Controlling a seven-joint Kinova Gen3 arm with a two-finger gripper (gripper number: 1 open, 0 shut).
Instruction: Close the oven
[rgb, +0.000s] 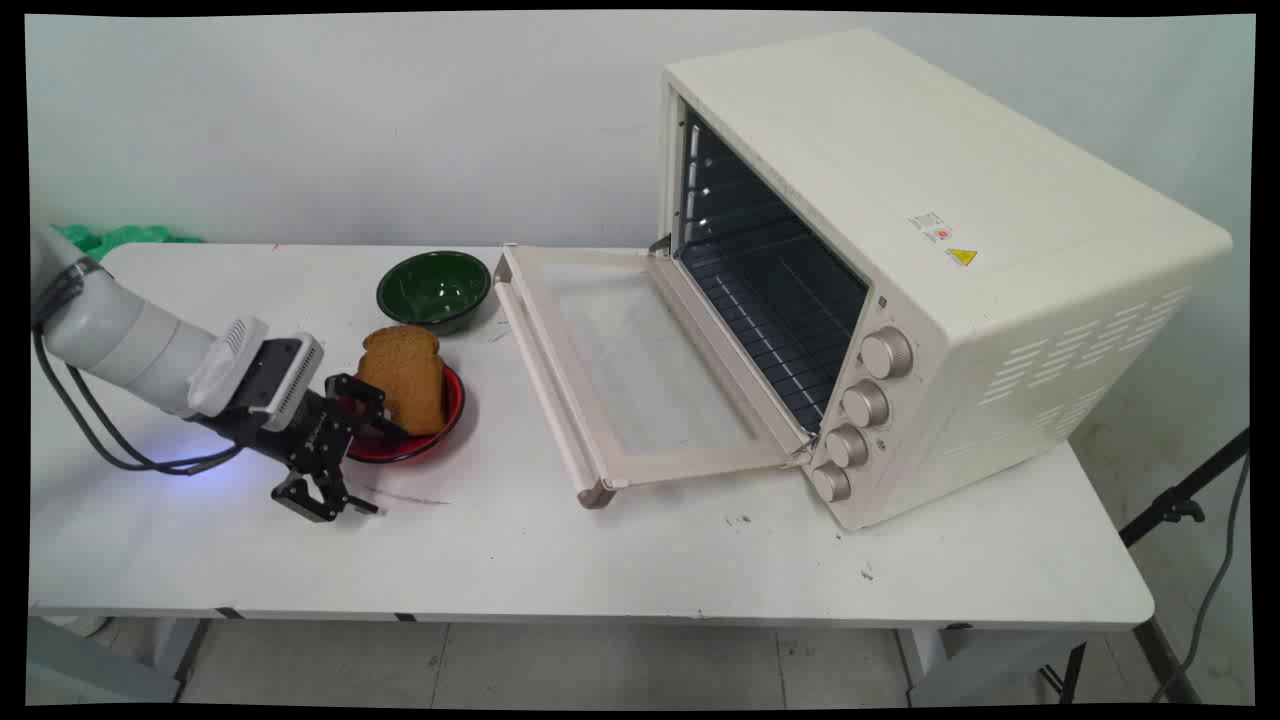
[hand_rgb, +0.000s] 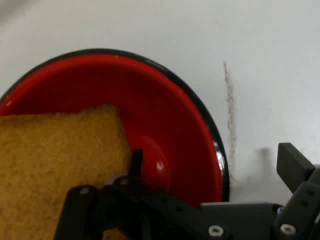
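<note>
While the black two-finger gripper (rgb: 365, 455) hung w/ jaws apart, one finger touched the brown bread slice (rgb: 405, 378) on the red bowl (rgb: 452, 410); soft, crumbly, best pinched across faces.

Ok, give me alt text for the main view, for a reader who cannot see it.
A black two-finger end effector, open, reaches a shallow red bowl holding a brown bread slice on a white table. Behind the bowl sits a round green bowl; to the right stands a cream toaster oven, door folded down.
</note>
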